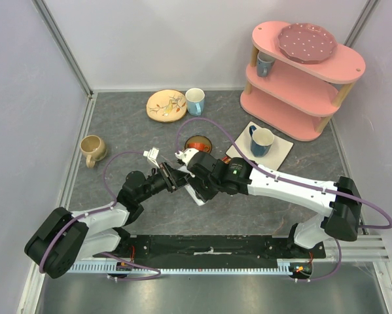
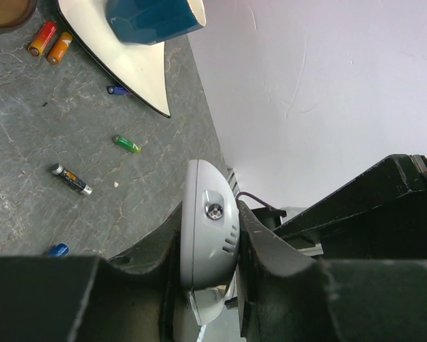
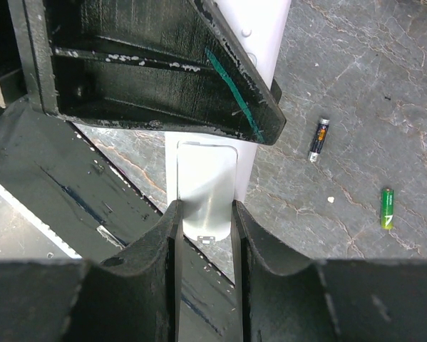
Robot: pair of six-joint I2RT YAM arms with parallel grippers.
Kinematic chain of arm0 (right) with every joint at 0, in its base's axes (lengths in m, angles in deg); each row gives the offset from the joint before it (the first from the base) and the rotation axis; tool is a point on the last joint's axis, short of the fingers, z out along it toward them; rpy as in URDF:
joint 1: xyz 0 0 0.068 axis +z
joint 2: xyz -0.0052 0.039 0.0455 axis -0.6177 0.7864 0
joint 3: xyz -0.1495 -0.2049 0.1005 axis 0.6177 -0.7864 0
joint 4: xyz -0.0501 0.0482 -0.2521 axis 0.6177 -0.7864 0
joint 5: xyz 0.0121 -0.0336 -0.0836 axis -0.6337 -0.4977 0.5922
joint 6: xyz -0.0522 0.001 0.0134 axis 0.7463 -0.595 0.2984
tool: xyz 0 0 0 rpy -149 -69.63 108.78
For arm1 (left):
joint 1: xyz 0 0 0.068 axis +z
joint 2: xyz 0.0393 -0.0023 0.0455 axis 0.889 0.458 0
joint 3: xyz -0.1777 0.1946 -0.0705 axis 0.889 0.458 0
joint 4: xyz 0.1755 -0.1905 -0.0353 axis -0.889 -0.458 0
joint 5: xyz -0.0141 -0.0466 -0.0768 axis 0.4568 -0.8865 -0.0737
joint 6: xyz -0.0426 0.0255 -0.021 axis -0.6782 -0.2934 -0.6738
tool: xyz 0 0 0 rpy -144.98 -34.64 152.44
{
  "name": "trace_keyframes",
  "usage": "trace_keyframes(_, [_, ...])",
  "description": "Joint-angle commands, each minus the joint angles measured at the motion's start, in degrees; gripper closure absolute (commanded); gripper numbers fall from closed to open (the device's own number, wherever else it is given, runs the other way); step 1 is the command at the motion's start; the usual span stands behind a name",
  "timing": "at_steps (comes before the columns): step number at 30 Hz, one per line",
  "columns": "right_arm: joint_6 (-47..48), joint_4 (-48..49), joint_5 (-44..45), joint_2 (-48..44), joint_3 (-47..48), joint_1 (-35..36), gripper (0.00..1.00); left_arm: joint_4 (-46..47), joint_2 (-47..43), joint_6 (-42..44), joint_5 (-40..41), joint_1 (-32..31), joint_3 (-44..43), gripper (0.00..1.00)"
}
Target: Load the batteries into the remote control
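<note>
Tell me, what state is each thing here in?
remote control, held off the table by both grippers.
left gripper, shut on the remote control.
right gripper, shut on the remote control.
green battery, lying loose on the table.
black battery, lying loose on the table.

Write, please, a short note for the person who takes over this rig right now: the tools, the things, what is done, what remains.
Left tool: shut on the rounded end of the remote control.
Right tool: shut around the remote's other end, at the battery cover, which looks still in place.
Loose on the table: green battery, black battery, blue battery at the saucer edge, second blue battery, red battery, orange battery.
Done: remote held between both tools.
Left: open the cover, load the batteries, close it.
</note>
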Motion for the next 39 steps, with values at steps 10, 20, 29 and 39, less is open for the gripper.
trace_keyframes(10, [0.96,1.75,3.67,2.31,2.74,-0.54,0.93,10.89,0.79,-1.82,-4.55,-2.67,-1.07,0.98])
trace_keyframes(20, [-0.18,3.86,4.46,2.58,1.42,-1.16,0.92,12.03,1.14,-2.70,-3.94,-3.29,-1.08,0.98])
trace_keyframes(29, [-0.45,5.09,3.67,1.09,-0.16,-1.86,0.76,12.91,0.53,-3.49,-3.41,-3.38,-0.55,0.98])
trace_keyframes(39, [-0.89,5.09,2.44,-0.32,-1.22,-1.86,0.68,8.87,-0.44,-1.91,-1.83,-3.38,-1.42,0.98])
